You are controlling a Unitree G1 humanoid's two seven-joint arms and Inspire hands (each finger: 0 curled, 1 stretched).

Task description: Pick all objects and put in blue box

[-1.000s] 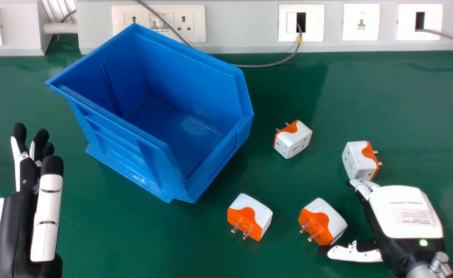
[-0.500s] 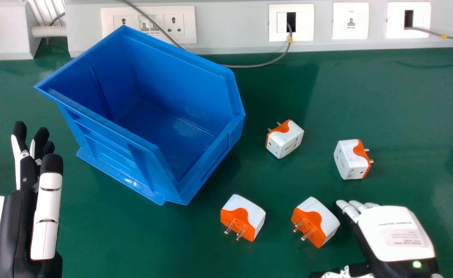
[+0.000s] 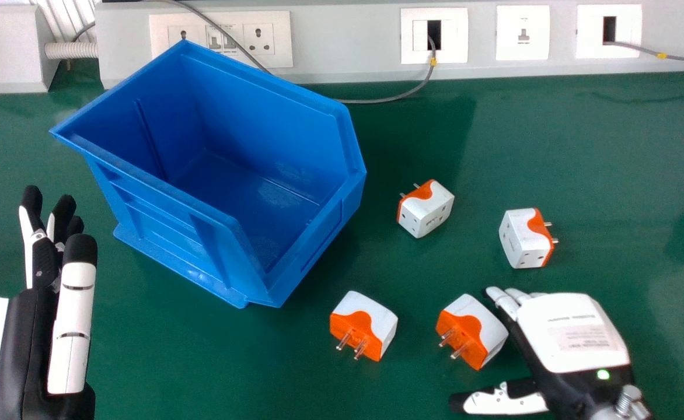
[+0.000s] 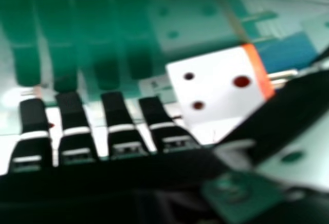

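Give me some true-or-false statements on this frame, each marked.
1. Four adapters lie outside the blue box. True.
2. The right hand has lifted an adapter. False: it is open beside one that rests on the table.
3. The left hand is at the head view's left. True.
4. The two nearest adapters point their prongs at the box. False: the prongs point toward the head view's lower left.

Four white-and-orange adapters (image 3: pixel 431 211), scattered beside upright blue box (image 3: pixel 260 116)
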